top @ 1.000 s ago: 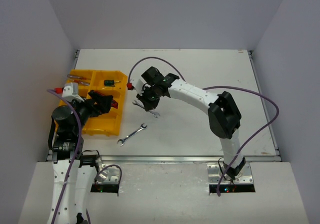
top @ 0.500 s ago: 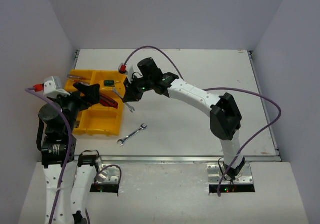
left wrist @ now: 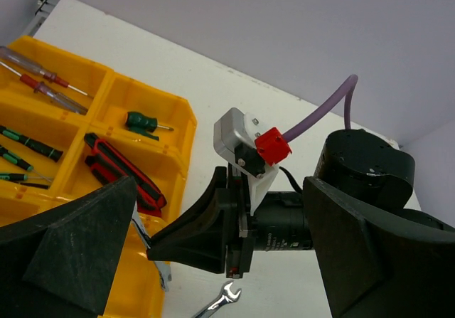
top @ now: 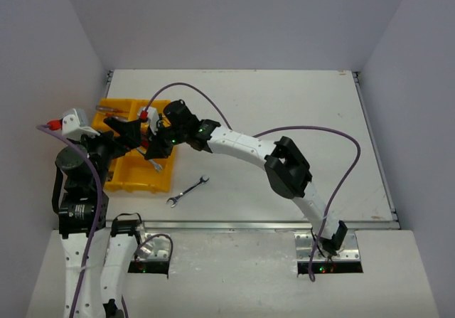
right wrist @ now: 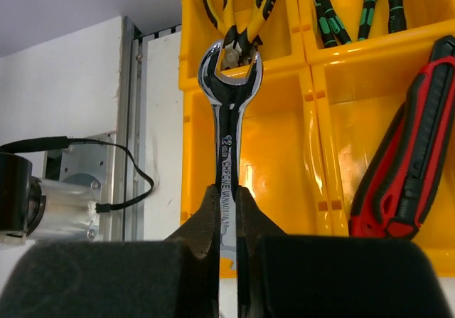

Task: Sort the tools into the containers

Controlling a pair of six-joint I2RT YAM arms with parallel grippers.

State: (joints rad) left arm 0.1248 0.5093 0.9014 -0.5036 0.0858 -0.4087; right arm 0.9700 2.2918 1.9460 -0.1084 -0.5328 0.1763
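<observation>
My right gripper (top: 158, 149) reaches left over the yellow tray (top: 135, 183) and is shut on a silver open-end wrench (right wrist: 229, 119). In the right wrist view the gripper (right wrist: 227, 193) holds the wrench by its shaft, head forward, above a bare compartment (right wrist: 277, 161). My left gripper (top: 128, 131) is open and empty above the tray's middle; its fingers (left wrist: 71, 254) spread wide either side of the right gripper. A second silver wrench (top: 187, 191) lies on the table right of the tray.
The tray holds a red-black utility knife, yellow-black pliers (right wrist: 242, 12), green-black screwdrivers (right wrist: 355, 12), red screwdrivers (left wrist: 43, 83) and a stubby green screwdriver (left wrist: 146, 124). Walls enclose the white table (top: 298, 119) on three sides.
</observation>
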